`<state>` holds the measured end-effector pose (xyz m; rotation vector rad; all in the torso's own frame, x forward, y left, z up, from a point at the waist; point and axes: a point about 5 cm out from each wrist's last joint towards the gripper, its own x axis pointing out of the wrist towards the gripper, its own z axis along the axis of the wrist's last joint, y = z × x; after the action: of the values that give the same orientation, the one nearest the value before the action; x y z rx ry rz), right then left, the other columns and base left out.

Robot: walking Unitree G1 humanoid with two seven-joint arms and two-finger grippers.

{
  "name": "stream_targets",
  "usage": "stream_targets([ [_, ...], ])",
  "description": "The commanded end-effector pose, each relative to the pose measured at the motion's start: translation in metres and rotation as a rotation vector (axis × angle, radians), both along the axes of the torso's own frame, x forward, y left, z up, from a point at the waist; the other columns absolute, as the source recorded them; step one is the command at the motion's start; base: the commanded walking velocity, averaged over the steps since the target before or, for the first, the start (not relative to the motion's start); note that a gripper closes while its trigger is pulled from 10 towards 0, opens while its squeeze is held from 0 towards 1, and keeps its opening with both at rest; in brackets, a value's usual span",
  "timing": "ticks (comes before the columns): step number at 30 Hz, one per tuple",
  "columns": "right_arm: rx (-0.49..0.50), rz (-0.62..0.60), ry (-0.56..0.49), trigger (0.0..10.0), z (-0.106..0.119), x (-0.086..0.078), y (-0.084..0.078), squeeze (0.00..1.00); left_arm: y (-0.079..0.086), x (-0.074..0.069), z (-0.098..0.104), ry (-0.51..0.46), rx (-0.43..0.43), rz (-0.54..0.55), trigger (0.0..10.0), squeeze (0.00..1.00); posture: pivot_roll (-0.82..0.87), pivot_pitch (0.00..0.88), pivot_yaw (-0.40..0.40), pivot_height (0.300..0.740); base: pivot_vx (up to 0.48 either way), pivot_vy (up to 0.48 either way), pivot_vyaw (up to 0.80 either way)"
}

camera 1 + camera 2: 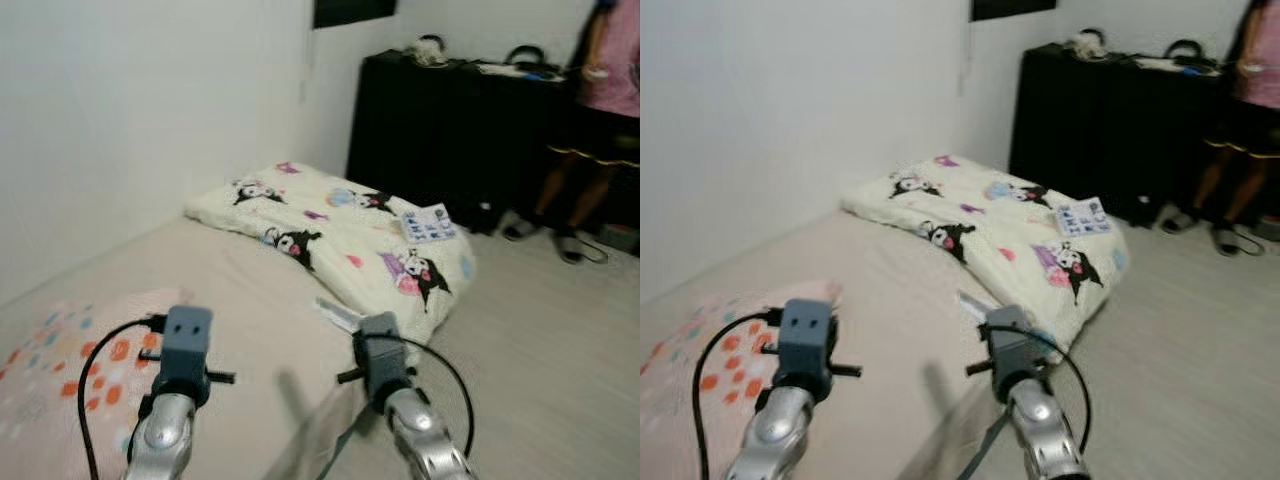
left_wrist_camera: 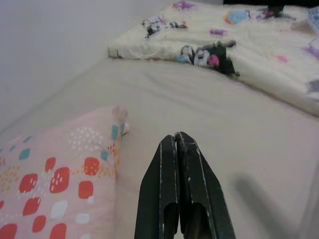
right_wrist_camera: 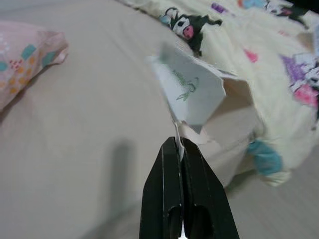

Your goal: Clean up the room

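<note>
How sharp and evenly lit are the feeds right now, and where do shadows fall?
Eye views: soft all over, evenly lit; the person and black cabinet are blurred. Right wrist view: the right gripper is crisp, the paper it pinches is smeared, and a dim shadow lies on the mattress. Left wrist view: fairly sharp, with the left gripper beside the pillow.

Lower left: pink spotted pillow (image 1: pixel 60 375) on beige mattress (image 1: pixel 250 300). Centre: cream cartoon-print quilt (image 1: pixel 350 235). Upper right: black cabinet (image 1: pixel 450 130).
</note>
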<state>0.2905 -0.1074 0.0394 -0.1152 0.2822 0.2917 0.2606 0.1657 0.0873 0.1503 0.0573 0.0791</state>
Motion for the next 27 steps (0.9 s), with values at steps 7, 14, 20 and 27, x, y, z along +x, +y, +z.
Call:
stream_targets([
  [7,-0.007,-0.003,0.004,10.0,-0.0019,0.0000,-0.0039,0.00,0.0013,-0.0008,0.0012,-0.007,0.012,0.003,10.0,0.00,-0.05,0.000,0.010,0.738,0.000,0.000,-0.80],
  [14,-0.008,0.000,0.005,10.0,-0.0021,0.0002,-0.0040,0.00,0.0035,-0.0016,0.0016,-0.010,0.014,0.010,10.0,0.00,-0.05,0.000,0.006,0.738,0.000,0.000,-0.80],
  [20,-0.008,0.002,0.008,10.0,-0.0029,-0.0006,-0.0037,0.00,0.0049,-0.0021,0.0023,-0.010,0.014,0.012,10.0,0.00,-0.05,0.000,0.005,0.738,0.000,0.000,-0.80],
  [27,-0.006,0.005,0.011,10.0,-0.0037,-0.0002,-0.0025,0.00,0.0078,-0.0024,0.0023,-0.009,0.018,0.019,10.0,0.00,-0.05,0.000,0.004,0.738,0.000,0.000,-0.80],
])
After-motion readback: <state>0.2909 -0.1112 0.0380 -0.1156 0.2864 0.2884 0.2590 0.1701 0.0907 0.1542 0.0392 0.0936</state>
